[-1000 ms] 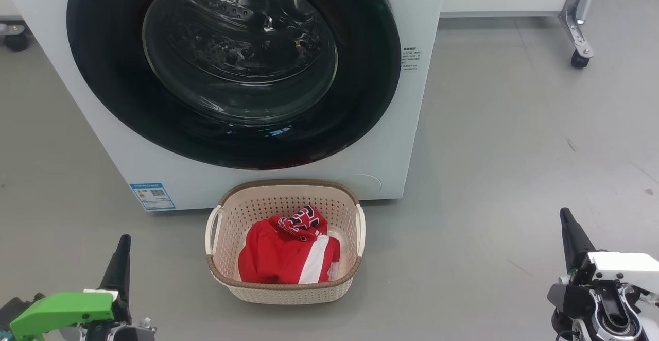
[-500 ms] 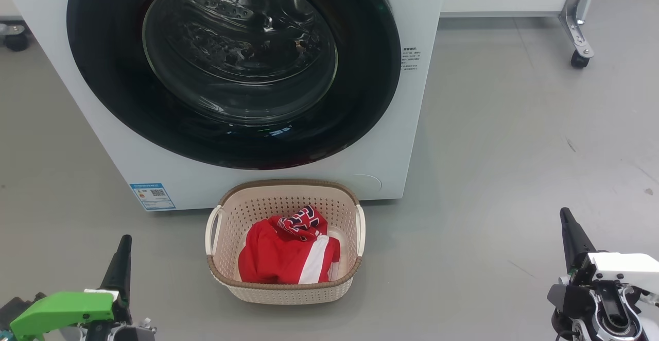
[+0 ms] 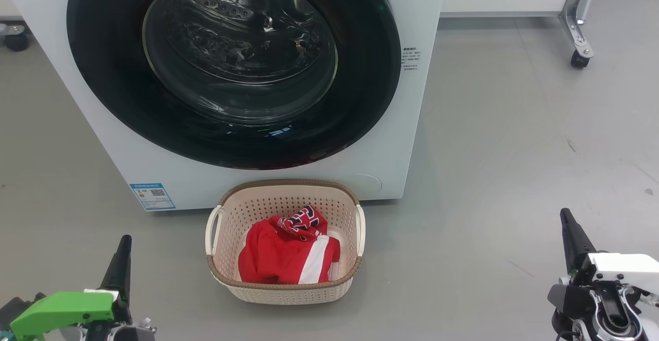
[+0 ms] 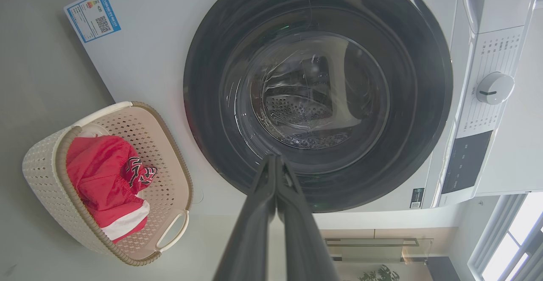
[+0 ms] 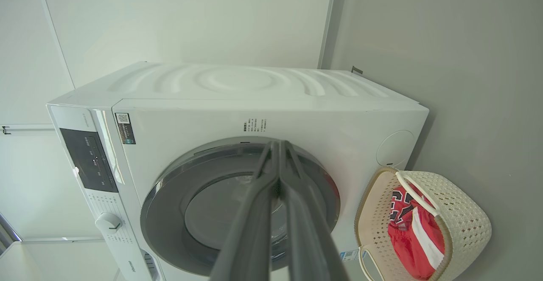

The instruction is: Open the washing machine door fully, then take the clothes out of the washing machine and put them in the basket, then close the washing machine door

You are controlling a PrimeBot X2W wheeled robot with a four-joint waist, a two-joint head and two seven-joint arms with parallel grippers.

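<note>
Red white-striped sports garments (image 3: 288, 251) lie in the cream perforated plastic basket (image 3: 288, 294), between left end effector (image 3: 124, 240) and right end effector (image 3: 565, 215), both pressed together, empty. Glossy black round door (image 3: 103, 73) ahead, shut.

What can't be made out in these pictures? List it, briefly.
- Inside of the machine: head view, glare on the glass of the door blurs it; whether anything is left inside cannot be told.
- Floor of the basket: head view, the clothes cover most of it.
- Text on the sticker: head view, too small to read.
- Top of the door: head view, cut off by the top edge.
</note>
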